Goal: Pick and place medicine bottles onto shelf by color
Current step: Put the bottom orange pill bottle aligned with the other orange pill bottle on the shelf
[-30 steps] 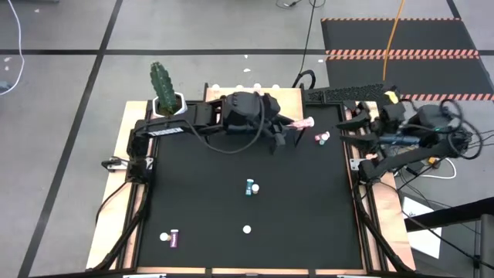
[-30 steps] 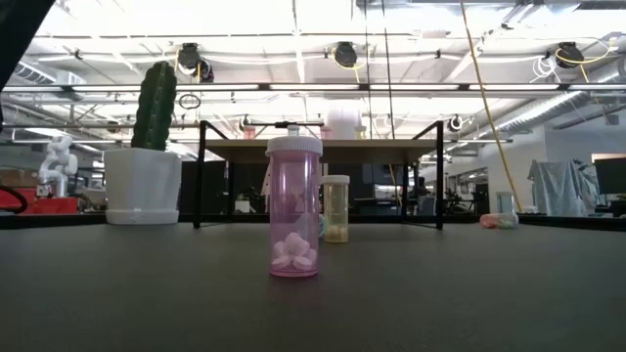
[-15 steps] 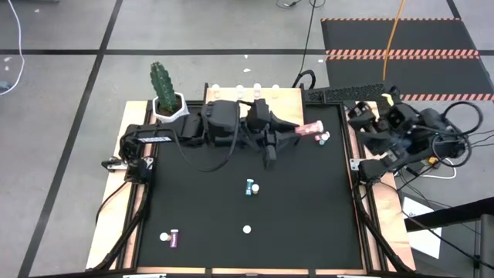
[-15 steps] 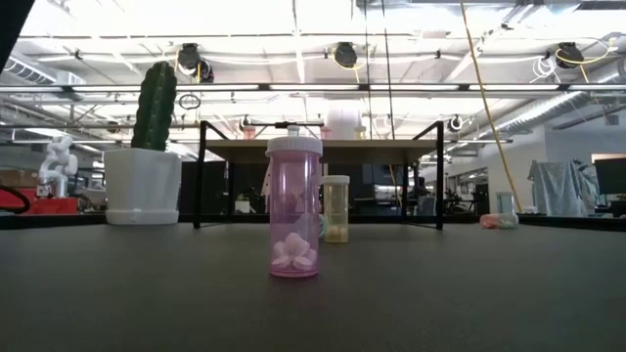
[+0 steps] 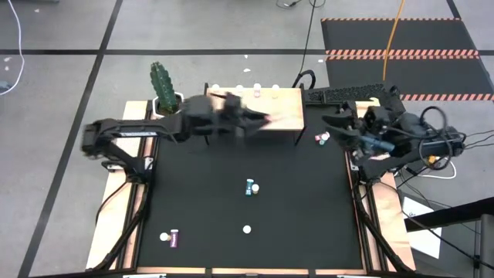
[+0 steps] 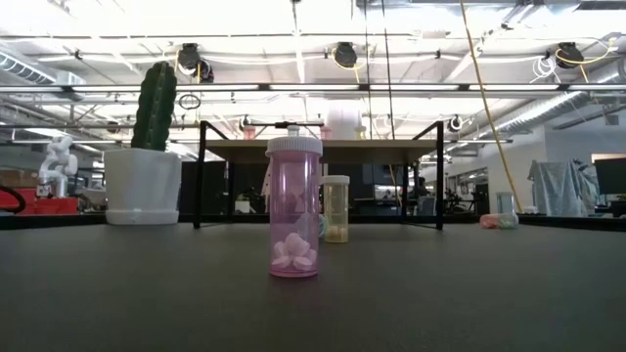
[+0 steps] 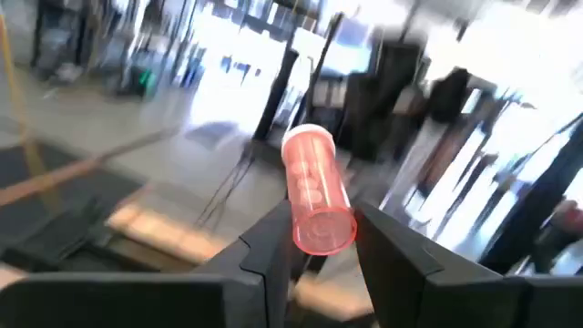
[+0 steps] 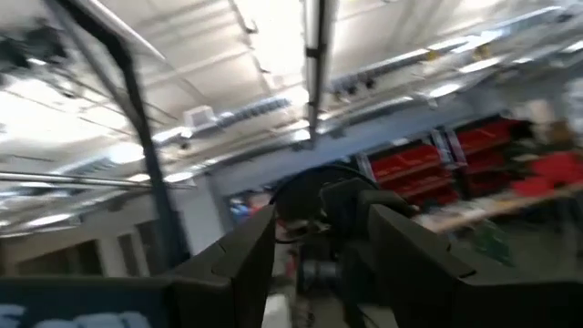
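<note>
The left gripper (image 7: 321, 239) clamps a pink bottle (image 7: 318, 200), its long axis pointing forward, above the shelf (image 5: 279, 116).

I work in a big workshop hall: bare ceiling pipes (image 6: 293, 90) along the upper frame, red storage bins (image 8: 492, 150) at right, taped concrete floor (image 5: 62, 54) at upper left.

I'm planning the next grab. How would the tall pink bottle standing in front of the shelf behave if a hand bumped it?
The pink bottle stands tall and narrow, so it would probably tip easily. Being round, it would likely roll once down. Only a few pills sit at its bottom, so it is probably light.
</note>
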You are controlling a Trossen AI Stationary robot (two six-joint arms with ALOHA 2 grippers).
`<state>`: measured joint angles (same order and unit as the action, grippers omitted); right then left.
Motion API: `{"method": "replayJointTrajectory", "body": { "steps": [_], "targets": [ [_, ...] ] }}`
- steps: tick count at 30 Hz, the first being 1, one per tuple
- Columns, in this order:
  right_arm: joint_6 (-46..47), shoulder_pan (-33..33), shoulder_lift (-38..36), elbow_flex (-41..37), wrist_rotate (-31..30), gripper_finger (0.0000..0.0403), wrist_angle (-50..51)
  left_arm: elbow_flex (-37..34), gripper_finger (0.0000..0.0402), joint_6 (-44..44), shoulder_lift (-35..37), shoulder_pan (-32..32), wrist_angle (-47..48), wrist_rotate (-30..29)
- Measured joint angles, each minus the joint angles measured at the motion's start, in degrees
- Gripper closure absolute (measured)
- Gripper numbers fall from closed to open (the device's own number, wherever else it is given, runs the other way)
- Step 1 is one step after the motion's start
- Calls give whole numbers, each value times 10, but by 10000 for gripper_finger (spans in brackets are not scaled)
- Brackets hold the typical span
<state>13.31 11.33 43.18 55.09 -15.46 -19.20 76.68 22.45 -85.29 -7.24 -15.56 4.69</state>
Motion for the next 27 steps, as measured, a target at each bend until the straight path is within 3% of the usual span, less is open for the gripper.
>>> {"method": "replayJointTrajectory", "body": {
  "steps": [3, 6, 13, 22, 27],
  "targets": [
    [-13, -1, 31, 0, -40, 231, -10, -149, 284, 60, 56, -34, -191, 66],
    [-47, -19, 86, 5, -39, 231, -65, -269, 284, 129, 77, -48, -369, 103],
    [-83, -88, 221, 125, 37, 209, -23, -426, 284, 202, 65, -49, -708, 110],
    [-80, -179, 407, 390, 197, 161, 181, -430, 284, 216, 73, -49, -741, 133],
    [-68, -203, 458, 444, 266, 161, 210, -419, 284, 219, 77, -53, -742, 138]
  ]
}}
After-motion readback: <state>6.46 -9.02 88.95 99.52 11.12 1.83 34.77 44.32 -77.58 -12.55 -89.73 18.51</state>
